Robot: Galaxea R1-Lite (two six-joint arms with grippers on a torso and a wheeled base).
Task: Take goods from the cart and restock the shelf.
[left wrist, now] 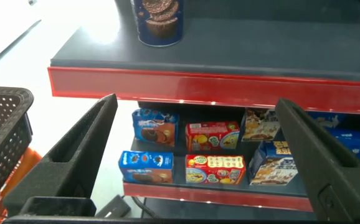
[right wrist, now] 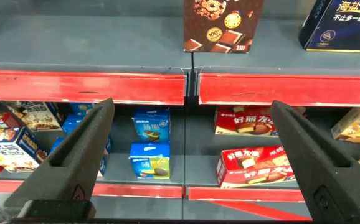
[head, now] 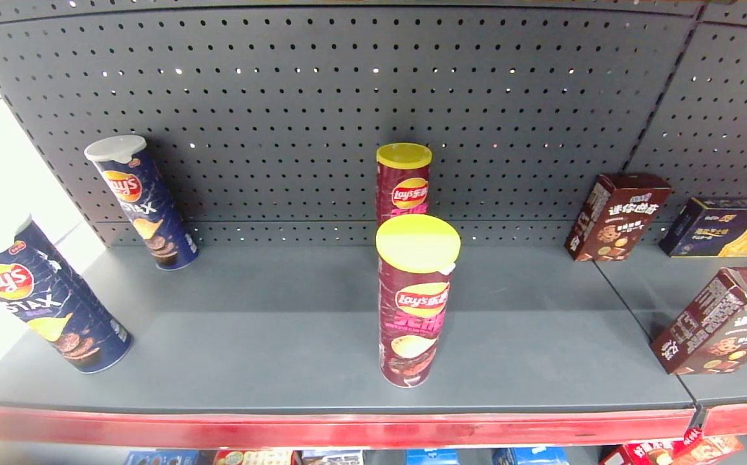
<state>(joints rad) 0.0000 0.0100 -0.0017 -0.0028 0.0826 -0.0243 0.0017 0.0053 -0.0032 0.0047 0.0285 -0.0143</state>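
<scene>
- bright, even light; the head view's left edge is blown out white.
- light pricks through the pegboard (head: 322,97) holes.
- the blue can (head: 47,307) at left leans outward, lens-bent.
- glare streaks the red shelf lip (left wrist: 217,86).

The head camera is looking down on the shelf (head: 283,336) from close up. Both wrist cameras are facing its red edge (left wrist: 211,84) from lower down.
</scene>
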